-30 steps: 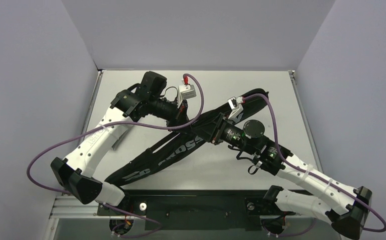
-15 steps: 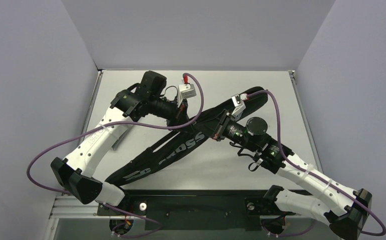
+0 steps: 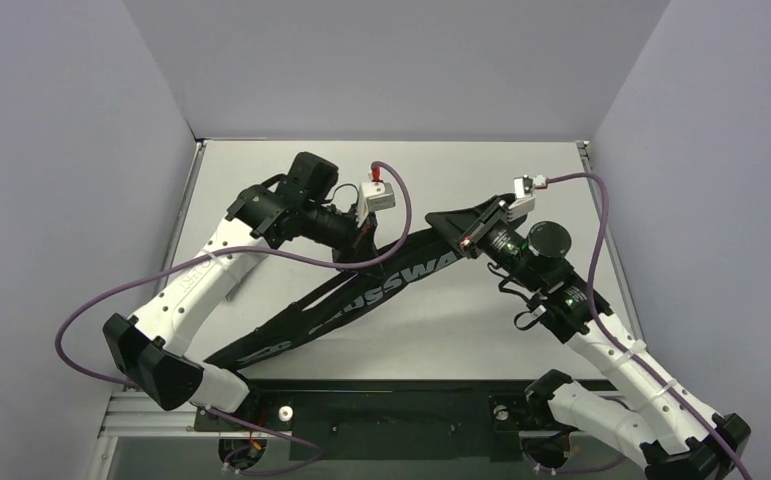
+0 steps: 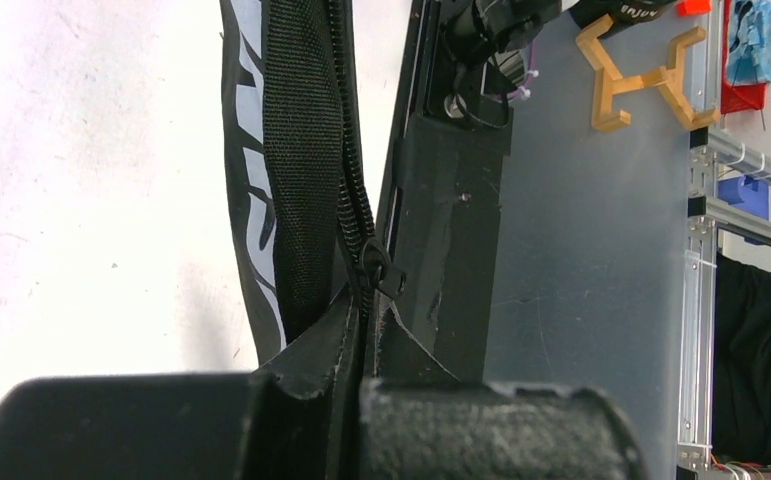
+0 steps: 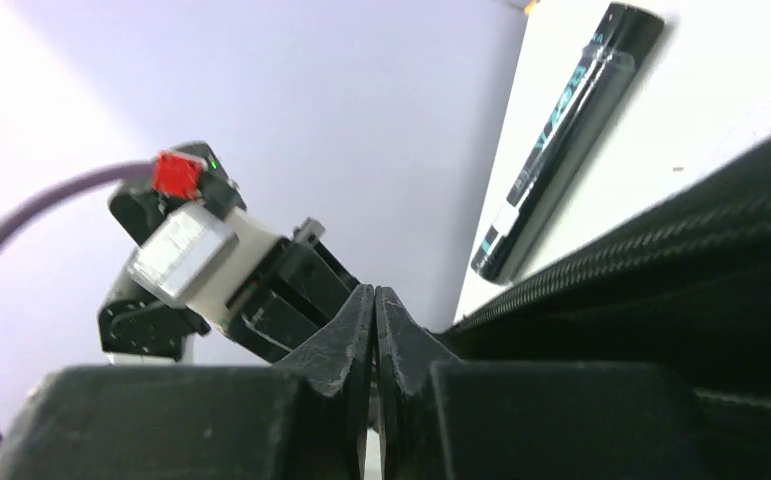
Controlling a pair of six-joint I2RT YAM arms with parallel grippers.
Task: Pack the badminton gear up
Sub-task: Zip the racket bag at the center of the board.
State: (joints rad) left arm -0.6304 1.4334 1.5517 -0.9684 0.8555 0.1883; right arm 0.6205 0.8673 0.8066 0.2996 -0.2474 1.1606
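Left gripper (image 4: 356, 390): my fingers are clamped on the bag (image 4: 301, 170). They pinch its black fabric on either side of the zip line at the bottom of the left wrist view. The zip slider (image 4: 375, 270) sits just above the fingertips, at mid-frame. Joined teeth run from it to the top edge, and below it the two fabric edges part toward my fingers. White lettering shows on the bag's panel left of the zip. Bare table (image 4: 81, 150) fills the left of that frame.

Right gripper (image 5: 375, 310): my fingers are pressed tight together, with only a dark seam between them at bottom centre of the right wrist view. The bag's ribbed black edge runs in from the right of the frame and meets the right-hand finger. In the overhead view the bag's upper end lies beneath and beyond these fingertips, right of centre. I record no pinch on that edge, as the wrist view does not show fabric between the pads.

Bag, overall: in the overhead view it lies diagonally across the table, from the lower left to right of centre. Its lettering faces up.

Tube (image 5: 561, 130): black with teal print, it lies flat on the table in the upper right of the right wrist view. It is close to the wall and does not touch the bag.

The wrist camera (image 5: 186, 250) of my left arm, with its red plug, shows at the left of that view.
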